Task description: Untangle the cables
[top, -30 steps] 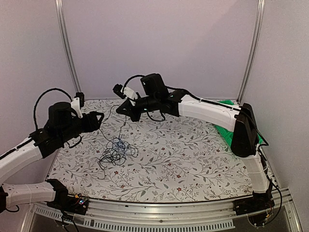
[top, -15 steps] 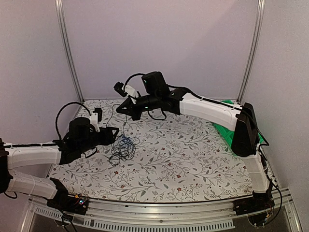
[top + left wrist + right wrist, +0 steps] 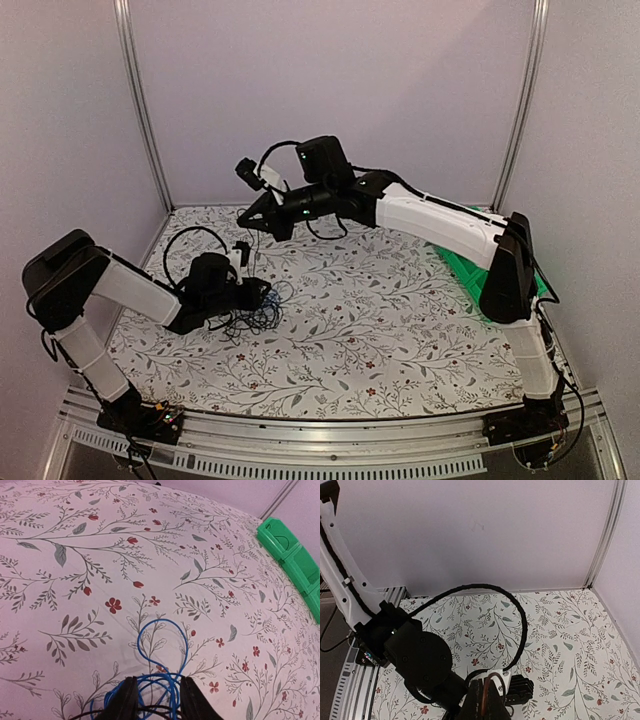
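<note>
The cables (image 3: 256,312) lie as a small tangle of black and blue wire on the flowered table left of centre. My left gripper (image 3: 264,292) is down at the tangle. In the left wrist view, blue cable loops (image 3: 161,645) lie between its two fingers (image 3: 125,700), which stand partly closed; whether they press the wire is unclear. My right gripper (image 3: 246,219) hangs high over the back left, shut on a thin dark cable (image 3: 485,692) that runs down toward the tangle.
A green bin (image 3: 468,268) sits at the right edge of the table, also seen as a green bin (image 3: 292,560) in the left wrist view. Thick black arm cables loop over both wrists. Walls and metal posts close the back and sides.
My left arm has swung down and rightward from the left edge into the tangle, and its jaws have narrowed around the blue loops. The right gripper has risen slightly, still shut.
</note>
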You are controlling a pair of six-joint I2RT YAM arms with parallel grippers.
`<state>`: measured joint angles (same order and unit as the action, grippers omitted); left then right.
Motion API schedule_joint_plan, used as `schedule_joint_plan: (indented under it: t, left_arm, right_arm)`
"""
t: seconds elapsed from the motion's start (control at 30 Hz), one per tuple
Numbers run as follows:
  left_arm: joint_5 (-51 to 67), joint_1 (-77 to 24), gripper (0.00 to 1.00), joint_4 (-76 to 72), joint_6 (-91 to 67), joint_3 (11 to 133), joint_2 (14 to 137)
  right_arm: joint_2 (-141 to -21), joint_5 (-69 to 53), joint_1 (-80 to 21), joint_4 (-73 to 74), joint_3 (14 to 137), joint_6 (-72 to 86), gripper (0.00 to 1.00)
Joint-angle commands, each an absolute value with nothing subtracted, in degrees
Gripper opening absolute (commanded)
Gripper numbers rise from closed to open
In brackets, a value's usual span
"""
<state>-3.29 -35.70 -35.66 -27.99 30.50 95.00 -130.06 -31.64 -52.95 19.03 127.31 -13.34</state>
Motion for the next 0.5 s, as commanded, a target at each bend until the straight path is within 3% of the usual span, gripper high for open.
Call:
schedule_joint_plan:
  t: [0.0,0.47]
  left_arm:
    - [-0.48,-36.05,0.25,-37.25,-30.78,32.12,98.69]
    - [-2.29,-35.48,0.2,-26.46,-31.6,28.47,97.24]
  right_arm:
    - [-124.11,-36.79,-49.73,20.11,135.38,-13.25,0.0]
    - [-115.97,-35.51,-40.15,23.38,142.82,-19.64,0.0]
